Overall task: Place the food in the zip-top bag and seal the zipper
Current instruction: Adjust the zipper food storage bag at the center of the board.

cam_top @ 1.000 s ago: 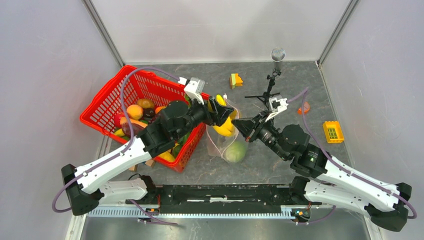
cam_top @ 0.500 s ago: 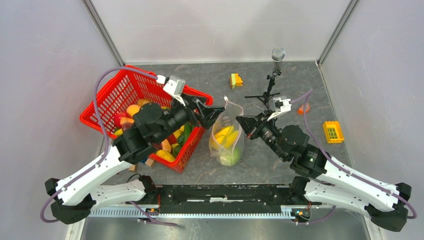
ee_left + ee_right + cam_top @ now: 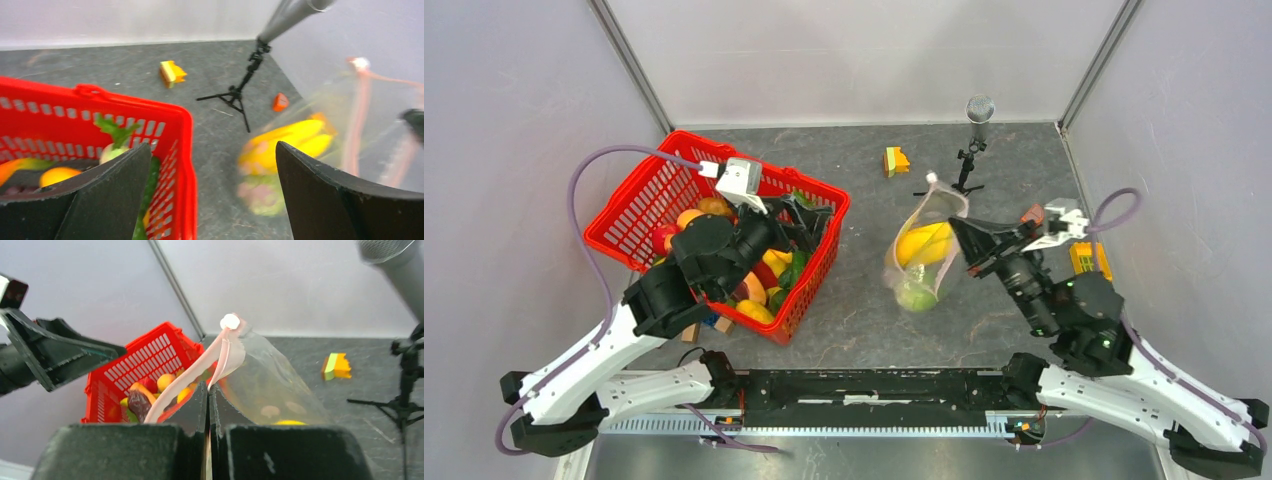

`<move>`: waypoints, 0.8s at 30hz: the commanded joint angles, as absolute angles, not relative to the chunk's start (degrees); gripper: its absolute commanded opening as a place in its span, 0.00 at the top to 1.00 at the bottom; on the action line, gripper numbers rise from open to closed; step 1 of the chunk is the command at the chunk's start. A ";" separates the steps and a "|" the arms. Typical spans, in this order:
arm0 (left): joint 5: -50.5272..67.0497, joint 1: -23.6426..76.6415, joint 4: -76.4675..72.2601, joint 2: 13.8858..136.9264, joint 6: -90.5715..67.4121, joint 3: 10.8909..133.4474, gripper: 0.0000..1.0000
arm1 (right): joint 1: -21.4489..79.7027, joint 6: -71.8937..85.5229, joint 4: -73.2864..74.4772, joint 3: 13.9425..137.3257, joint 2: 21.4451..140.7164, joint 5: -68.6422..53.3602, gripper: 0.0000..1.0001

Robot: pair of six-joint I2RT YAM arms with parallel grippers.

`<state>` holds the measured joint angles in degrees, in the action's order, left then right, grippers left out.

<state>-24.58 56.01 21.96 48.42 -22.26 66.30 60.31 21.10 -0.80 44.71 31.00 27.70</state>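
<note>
Right gripper [image 3: 970, 243] is clamped on the bag [image 3: 924, 255] at its mouth edge, pinching right on the pink zipper [image 3: 220, 360], so the bag hangs off it, tilted, mid-table and well apart from the basket [image 3: 639, 200]. Can't tell if the bag's bottom touches the table. Left gripper [image 3: 809, 215] is wide open with nothing in it, sitting over the basket's far right corner.

My read: this is the loading step, not sealing yet. At least 2 bits of food are in the bag, a yellow banana [image 3: 922, 243] and a green piece [image 3: 916, 296] under it, while the basket has plenty more in it. Next move probably calls for the left gripper to drop onto 1 piece in the basket, and the right one to hold the mouth up and open enough to take it.

Bag itself looks clear and crinkly, sagging around the fruit. From the right wrist view the zipper's 2 pink sides look parted near the top, so I'd say it's unsealed. It'll flop if it's let go.
</note>
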 commanded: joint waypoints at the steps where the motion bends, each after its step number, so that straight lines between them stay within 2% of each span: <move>1: -38.16 56.03 27.06 47.27 -20.91 68.09 0.00 | 60.29 15.96 5.37 53.59 31.36 31.06 1.00; 6: -43.59 55.98 27.68 46.79 -23.48 66.61 0.00 | 60.29 18.98 13.28 52.78 45.92 20.87 1.00; 11: -45.45 55.79 32.66 47.61 -25.30 67.97 0.00 | 60.29 25.63 7.24 44.43 54.54 15.81 1.00; 24: -50.54 54.93 35.85 44.96 -25.45 67.66 0.00 | 60.08 24.11 1.75 44.15 40.01 24.03 0.99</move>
